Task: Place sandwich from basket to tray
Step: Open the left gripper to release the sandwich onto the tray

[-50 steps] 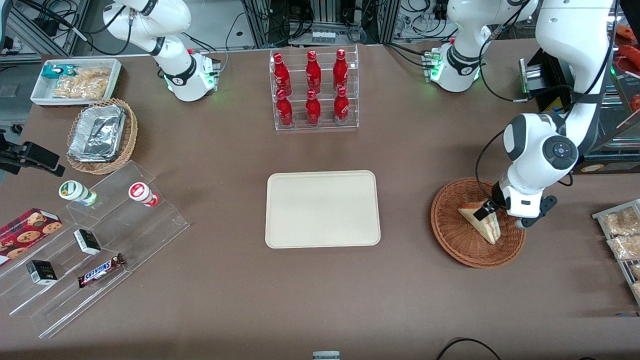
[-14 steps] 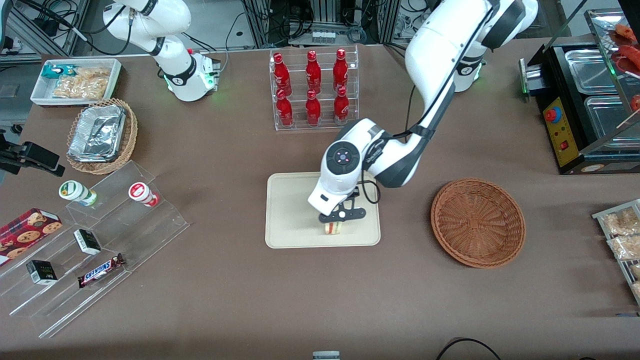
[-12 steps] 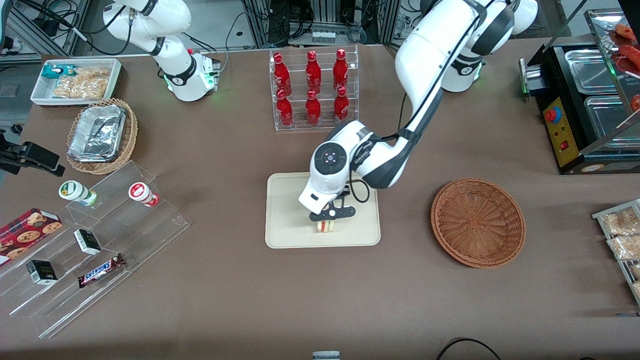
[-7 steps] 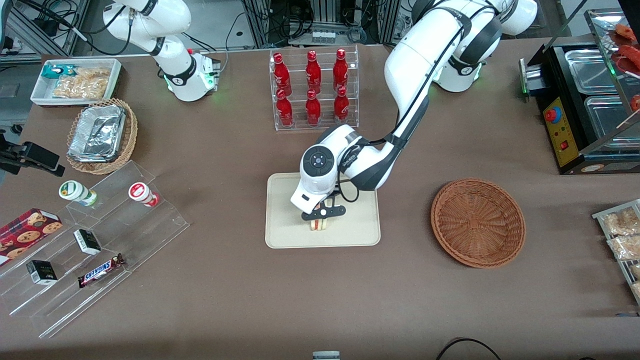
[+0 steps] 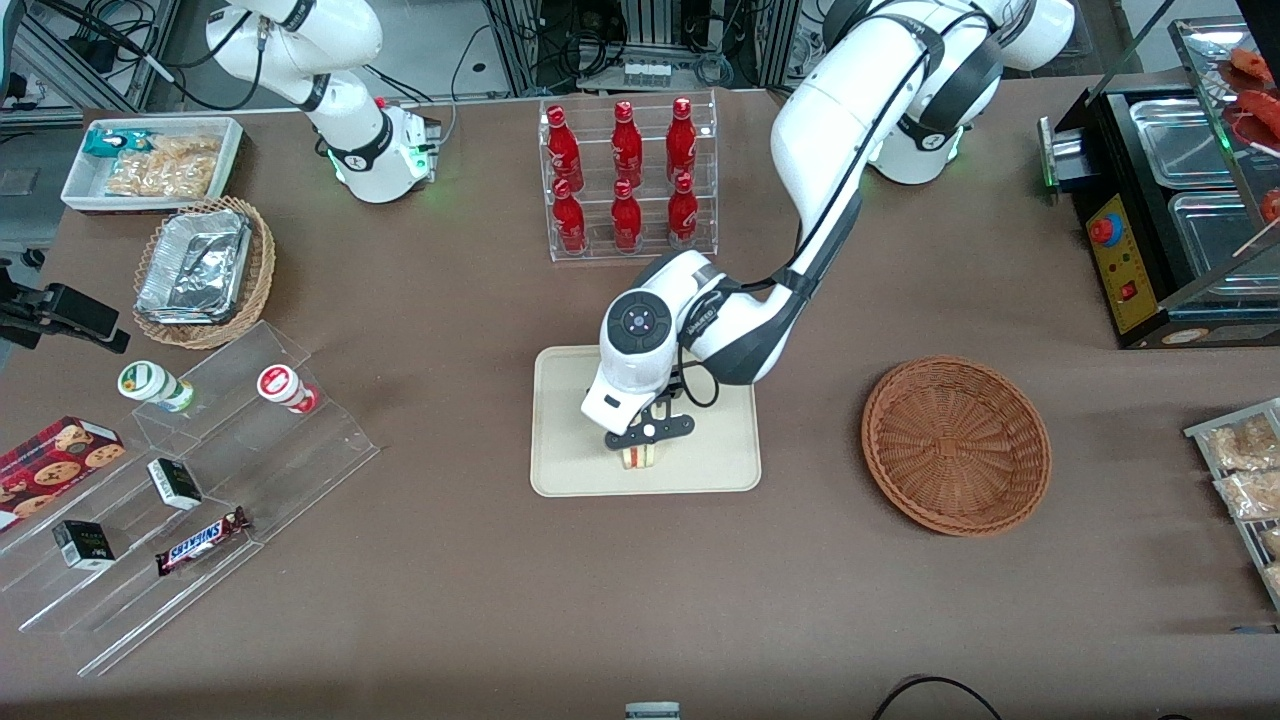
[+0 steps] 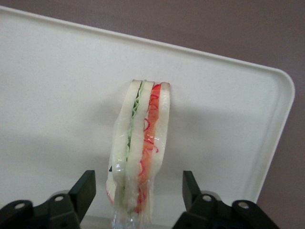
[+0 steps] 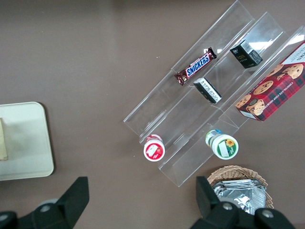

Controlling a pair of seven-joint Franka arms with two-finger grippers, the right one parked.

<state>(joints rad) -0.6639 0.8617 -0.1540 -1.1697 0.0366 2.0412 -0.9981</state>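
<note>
Nearest the front camera, on the tray's (image 5: 570,440) near strip: the sandwich (image 5: 640,457), standing on edge with its cut face of white bread, green and pink-red layers turned toward that camera. Only that small face visible from the front; the rest of the wedge hidden under the gripper (image 5: 647,440) and the wrist above it. Directly over the sandwich, the gripper, released: in the wrist view both black fingers (image 6: 86,191) spread wide, with clear cream tray surface between each finger and the bread, touching nothing. Gripper (image 6: 138,193) bodies cut off at that picture's edge, and the near tip of the sandwich (image 6: 140,148) cut off there too, with a bit of clear wrap showing around it. Upright, leaning slightly, resting on the tray (image 6: 57,86) well inside its raised rim. From the parked arm's wrist camera, just a pale sliver of the sandwich (image 7: 3,140) at the picture's edge on the tray (image 7: 28,143).

Toward the working arm's end, well apart from the tray: the reddish-brown basket (image 5: 956,445), nothing in it.

Farther off, past the tray's far edge: the clear rack of red bottles (image 5: 627,175), almost wholly clear of the arm.
</note>
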